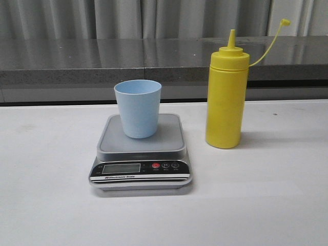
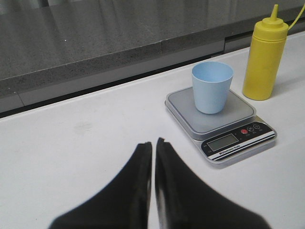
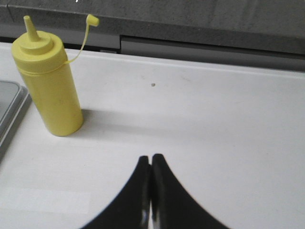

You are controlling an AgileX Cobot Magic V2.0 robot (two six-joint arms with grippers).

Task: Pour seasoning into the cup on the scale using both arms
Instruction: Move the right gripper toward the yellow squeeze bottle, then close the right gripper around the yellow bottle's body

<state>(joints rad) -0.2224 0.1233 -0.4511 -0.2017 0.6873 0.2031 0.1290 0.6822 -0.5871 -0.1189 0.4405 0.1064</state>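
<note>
One cup (image 1: 137,107) stands on one scale (image 1: 141,154); one seasoning bottle (image 1: 226,97) beside; left gripper (image 2: 153,145) and right gripper (image 3: 151,160) both closed, empty.

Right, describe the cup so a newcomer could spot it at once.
Start at the white table and find the flat grey scale near its middle. The cup stands upright on the scale's platform. It is the small pale blue, handleless one, far shorter than the yellow bottle standing on the table beside the scale.

matt plastic cup (image 1: 137,107), glossy plastic bottle (image 1: 224,102)
</note>
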